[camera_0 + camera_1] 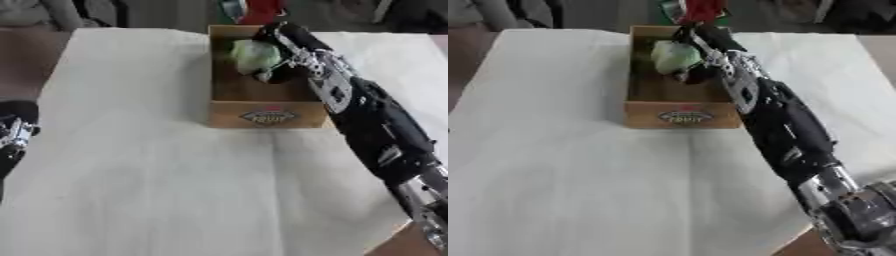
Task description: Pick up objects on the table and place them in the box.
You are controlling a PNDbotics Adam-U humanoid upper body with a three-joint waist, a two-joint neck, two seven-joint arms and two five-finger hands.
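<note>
Over the far end of the box [262, 107], in the left eye view, my right hand [278, 56] is inside the opening with its fingers curled round a pale green object [252, 54]; the object sits above the box interior, toward the back wall, and I can't tell whether it's touching the floor of the box or hanging above it. I read this as the placing step, transport done, release pending. Next move as I see it: lower until the object is seated, straighten the fingers, then lift the arm straight up so the forearm [376, 125] doesn't catch the right wall on the way out. This view also shows my left hand [16, 134] at the left edge, low, idle, well apart from the box; its fingers aren't resolvable, so I can't tell whether it's open or curled. The table [149, 190] shows nothing else to pick from here. In the right eye view the left hand is out of frame entirely, so that check only comes from the other eye. What I gain here is more of the arm, down to the silver joint [859, 212] at the lower right corner, and a slightly cleaner look at the green object against the box's left inner wall, near it but not clearly touching.
</note>
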